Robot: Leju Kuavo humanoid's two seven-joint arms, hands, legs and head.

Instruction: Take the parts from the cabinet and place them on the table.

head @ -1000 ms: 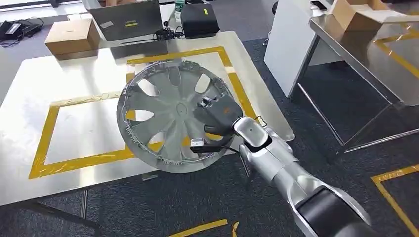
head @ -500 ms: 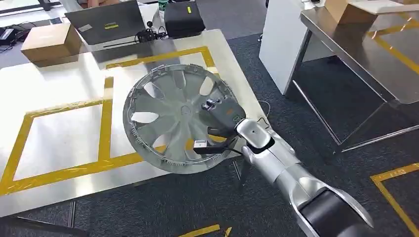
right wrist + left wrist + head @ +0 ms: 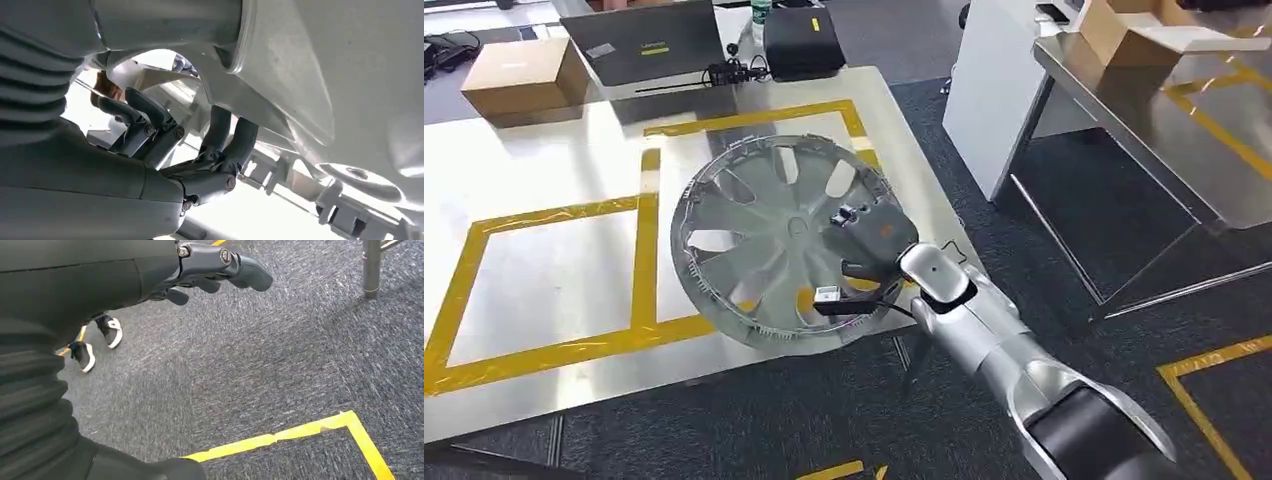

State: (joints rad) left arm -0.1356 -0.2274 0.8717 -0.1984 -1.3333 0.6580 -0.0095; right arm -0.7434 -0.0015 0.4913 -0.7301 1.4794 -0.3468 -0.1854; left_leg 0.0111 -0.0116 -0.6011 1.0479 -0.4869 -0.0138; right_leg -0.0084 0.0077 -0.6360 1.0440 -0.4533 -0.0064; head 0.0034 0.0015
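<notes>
- My right hand (image 3: 864,245) holds a silver wheel cover (image 3: 764,225) by its rim, at the side nearest to me; in the right wrist view my fingers (image 3: 235,142) are hooked through one of its openings and closed on it.
- The wheel cover is tilted over the near right part of the steel tabletop (image 3: 544,270), above the yellow tape lines (image 3: 639,250) that mark rectangles there. I cannot tell if its lower edge touches the tabletop.
- My left hand (image 3: 220,267) hangs over the grey carpet floor (image 3: 280,365); its fingers are curled loosely and hold nothing.
- At the far edge of the tabletop are a cardboard box (image 3: 519,75), a grey laptop (image 3: 649,40), a black case (image 3: 802,40) and a small dark device with cables (image 3: 724,72) between them. All stay well apart from the wheel cover.
- On the right are a white cabinet panel (image 3: 994,90) and a second steel table (image 3: 1164,110) with another cardboard box (image 3: 1124,30) on it, cut off by the frame.
- My own hand and forearm hide part of the wheel cover's rim.
- In the left wrist view a yellow tape corner (image 3: 320,430) lies on the carpet, a metal table leg (image 3: 372,267) stands well away from it, and a person's dark shoes with white soles (image 3: 95,340) are partly hidden behind my arm.
</notes>
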